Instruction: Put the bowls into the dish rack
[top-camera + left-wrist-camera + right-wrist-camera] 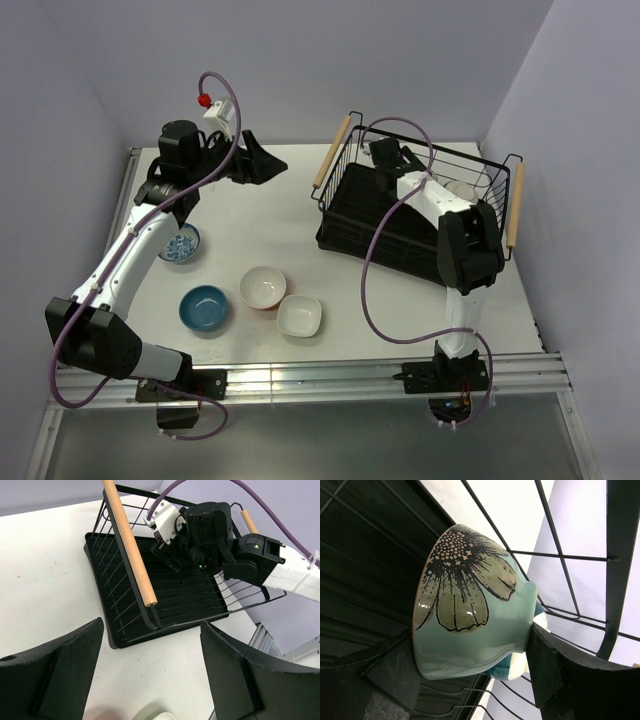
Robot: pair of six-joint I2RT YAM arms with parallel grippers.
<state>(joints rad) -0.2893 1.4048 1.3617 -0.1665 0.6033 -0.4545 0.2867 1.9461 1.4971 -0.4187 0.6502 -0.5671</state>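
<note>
1. Left gripper (262, 160): fingers apart, empty. Four bowls (263, 287) sit at its 6–7 o'clock, spaced apart and nearer this arm.
2. Rack (345, 215) lies at its 3 o'clock.
3. Right gripper (475, 672), inside the rack, is clamped on the mint bowl (470, 615). The bowl is tipped sideways, mouth toward 9 o'clock, with wires (560, 580) close at 3 o'clock.

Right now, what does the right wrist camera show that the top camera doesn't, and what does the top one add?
Only the right wrist: the mint green bowl, flower-painted, gripped on its side by the right hand. Only the top: the blue bowl, orange-sided bowl, squarish white bowl and patterned bowl on the table, plus the left arm. Both: the dish rack and its black wires.
</note>
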